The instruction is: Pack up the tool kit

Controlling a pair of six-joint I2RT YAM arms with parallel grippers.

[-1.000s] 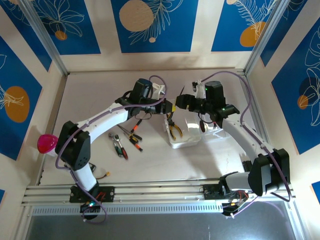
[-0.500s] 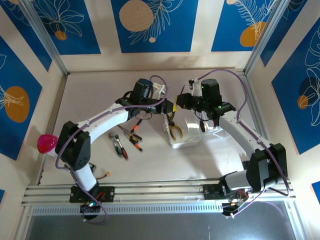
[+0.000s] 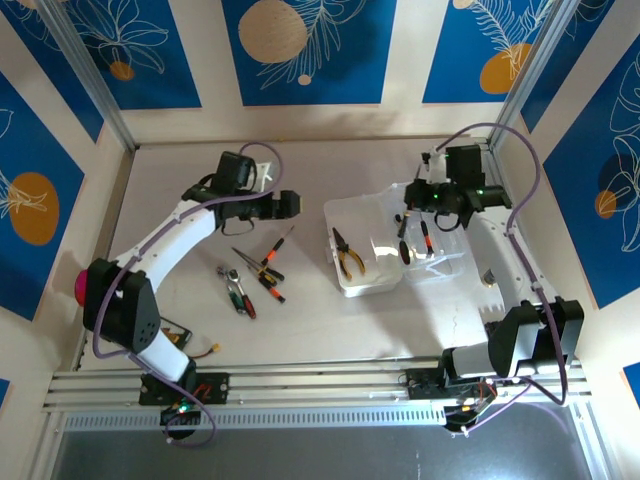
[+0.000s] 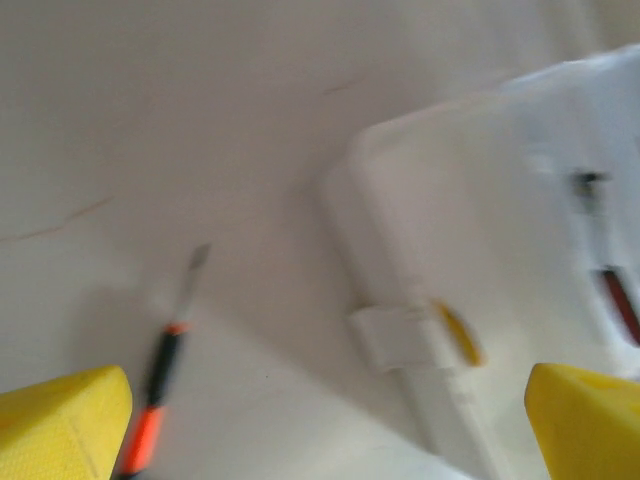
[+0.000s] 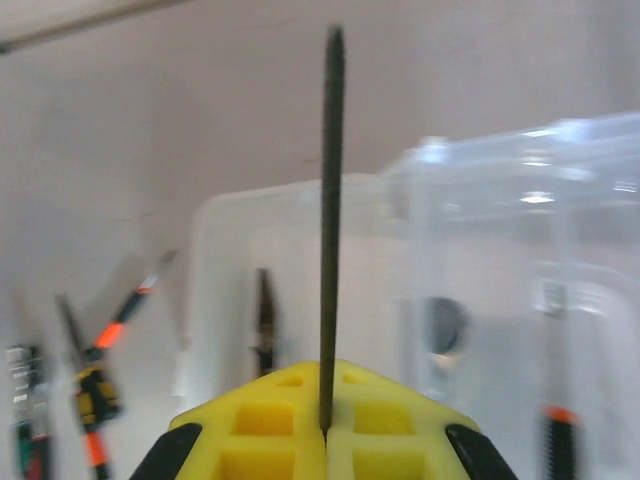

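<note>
Nearest you, the loose tools [image 3: 252,280] lie scattered on the table [image 3: 330,330], left of the clear case [image 3: 372,287] and not touching it. The case sits open at middle right, its left half holding the yellow-handled pliers [image 3: 347,258] and its right half holding two screwdrivers [image 3: 414,240]. Farther back, your left hand [image 3: 290,204] hangs spread wide and empty above bare table, between the loose tools and the case's far-left corner. Farthest, your right hand [image 5: 327,405] is pressed together on a thin dark piece [image 5: 329,200] that stands straight out from the pads, over the far side of the case. You cannot tell from here whether it is a slim tool or something flat seen edge-on. The packing looks partly done, and the step in hand is, I judge, getting that piece into the case. Tip it toward flat first and bring it low over a free patch beside the screwdrivers. Let go only once it nearly rests, since dropped from height it could bounce out or wedge upright
</note>
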